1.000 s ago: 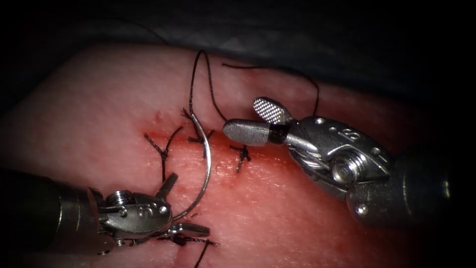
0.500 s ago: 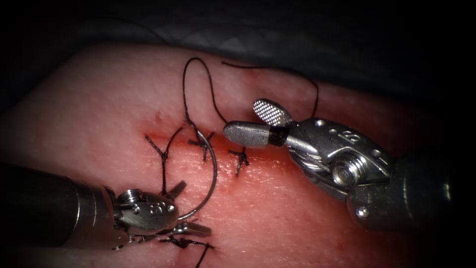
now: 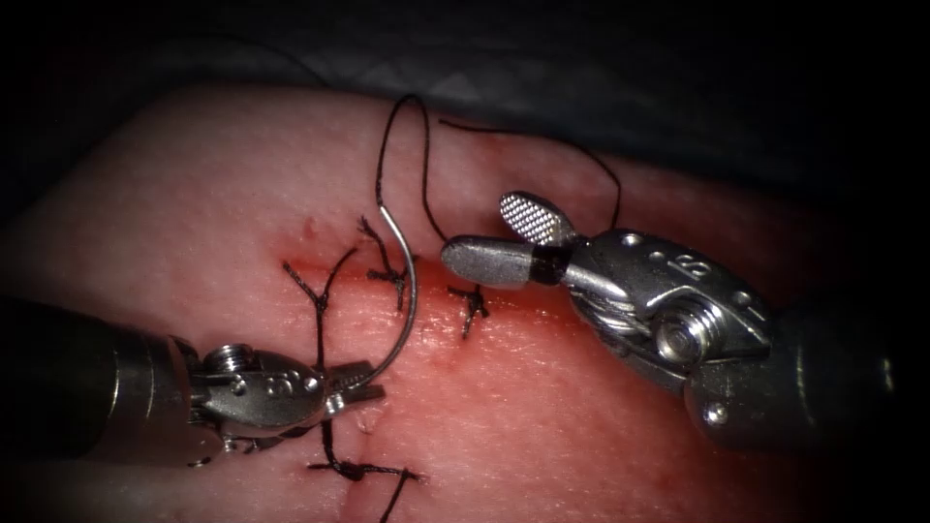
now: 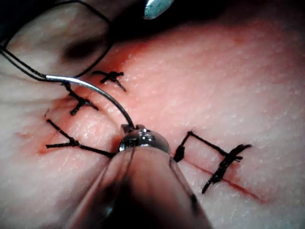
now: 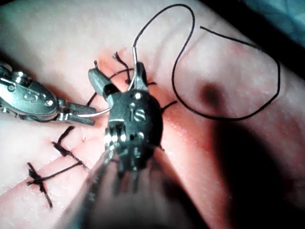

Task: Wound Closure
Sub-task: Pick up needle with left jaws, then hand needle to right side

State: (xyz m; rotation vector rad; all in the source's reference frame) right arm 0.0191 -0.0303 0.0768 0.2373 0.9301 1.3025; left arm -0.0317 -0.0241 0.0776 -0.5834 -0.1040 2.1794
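Left gripper (image 3: pixel 356 384) clamps needle (image 3: pixel 407 291) over knotted stitches (image 3: pixel 472 305), right gripper (image 3: pixel 499 237) agape, empty

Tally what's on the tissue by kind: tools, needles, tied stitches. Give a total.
Tools: 2, left shut on the needle's end, right open, holding nothing.
Needles: 1, free of the tissue, thread trailing.
Tied stitches: 5, first, second, third, fourth, fifth.
Total: 8.
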